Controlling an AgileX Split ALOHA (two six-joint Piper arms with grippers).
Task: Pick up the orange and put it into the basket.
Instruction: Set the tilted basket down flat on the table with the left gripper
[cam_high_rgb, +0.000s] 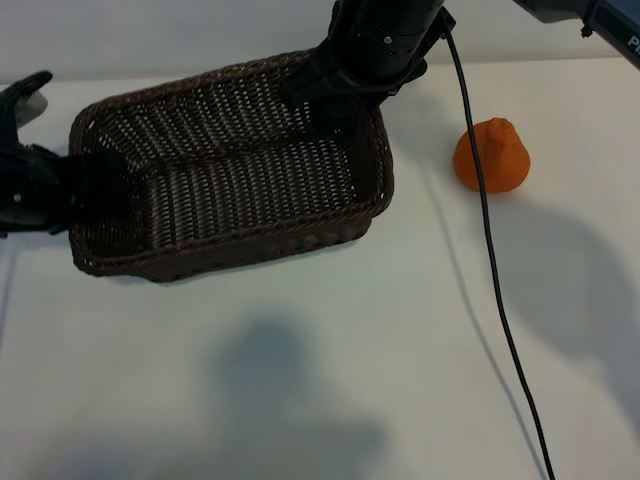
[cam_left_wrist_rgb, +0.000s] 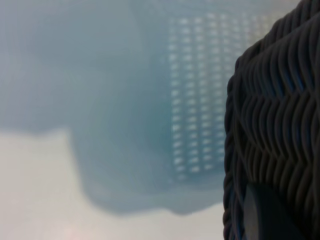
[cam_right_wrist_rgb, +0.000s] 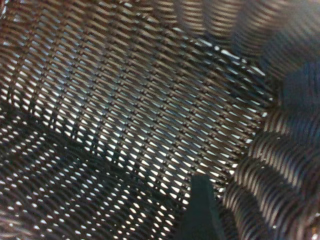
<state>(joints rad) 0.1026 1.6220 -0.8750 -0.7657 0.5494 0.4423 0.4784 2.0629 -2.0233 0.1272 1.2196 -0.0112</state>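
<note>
The orange (cam_high_rgb: 491, 156) sits on the white table to the right of the basket (cam_high_rgb: 240, 245), clear of both arms. My left gripper (cam_high_rgb: 72, 192) is shut on the rim of the basket's left end; in the left wrist view the braided rim (cam_left_wrist_rgb: 272, 125) fills one side, with one dark finger (cam_left_wrist_rgb: 265, 217) against it. My right gripper (cam_high_rgb: 340, 118) reaches down into the basket's far right corner. Its wrist view shows the woven floor (cam_right_wrist_rgb: 125, 110) and one finger (cam_right_wrist_rgb: 201, 212) just inside the wall, holding nothing.
A black cable (cam_high_rgb: 495, 290) hangs from the right arm and runs across the table, passing in front of the orange. A shadow falls on the bare white table (cam_high_rgb: 300, 400) in front of the basket.
</note>
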